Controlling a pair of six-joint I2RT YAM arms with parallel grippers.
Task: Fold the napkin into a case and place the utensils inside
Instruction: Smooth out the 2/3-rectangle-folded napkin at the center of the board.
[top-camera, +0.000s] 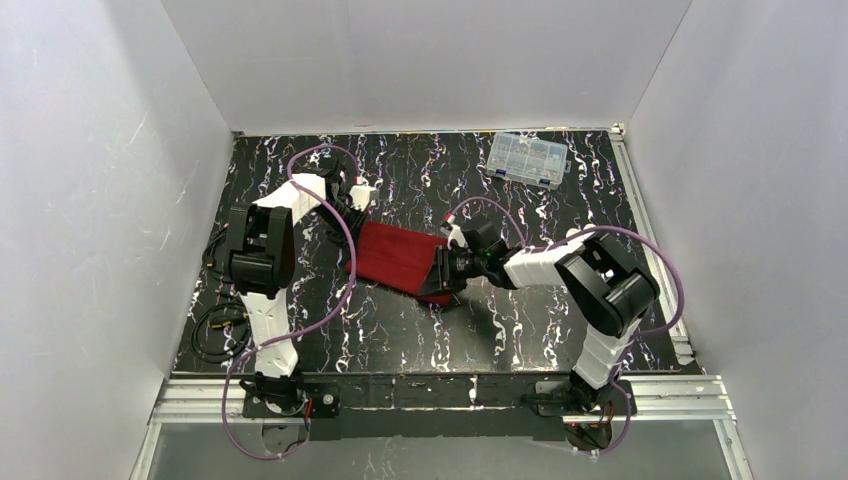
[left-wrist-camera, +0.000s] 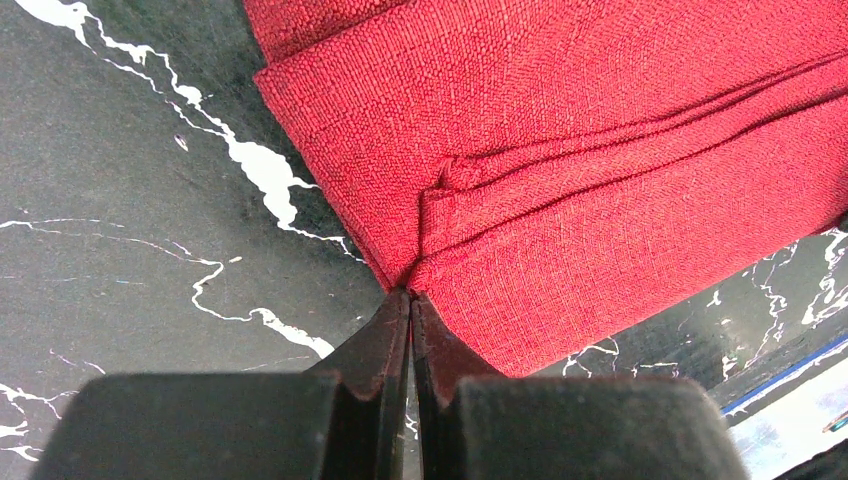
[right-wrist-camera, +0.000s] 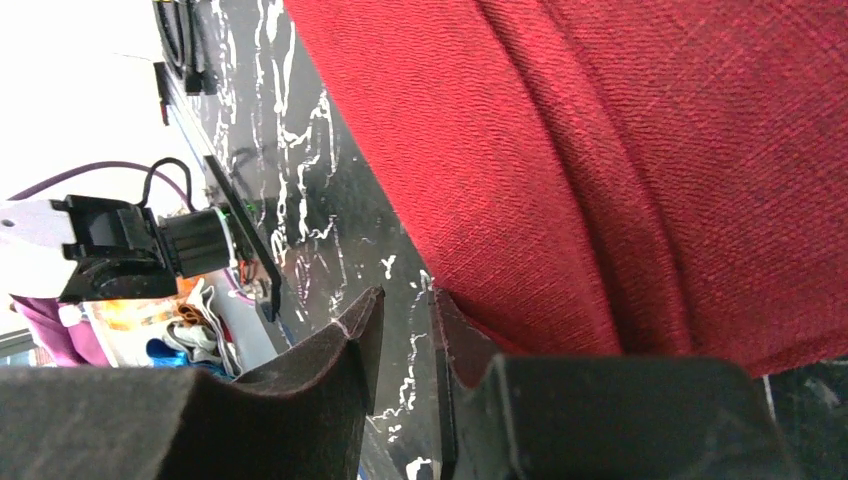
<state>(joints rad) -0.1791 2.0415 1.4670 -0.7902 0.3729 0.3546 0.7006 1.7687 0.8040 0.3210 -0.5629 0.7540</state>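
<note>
Bench: a black bench with white marble veining, enclosed by plain white walls.
Napkin: a deep red, matte woven cloth napkin, folded into an oblong, layered pad. It lies flat near the middle of the bench between the two arms, set a little askew to the bench edges.
Folds: in the left wrist view, several layered edges run along the pad. They gather into a small pucker close to its short edge.
Left fingers: pressed together with no gap showing. Their tips touch the napkin's left short edge just where the folded layers meet. I cannot tell whether any cloth is caught between them.
Right fingers: held slightly apart at the napkin's right end. Bare bench shows through the narrow slot, with nothing in it. The cloth's edge touches one fingertip from the outside and drapes past it.
Box: a clear plastic compartment box at the far right of the bench, well apart from the napkin.
Cables: a purple cable loops along the left arm, and another along the right arm.
</note>
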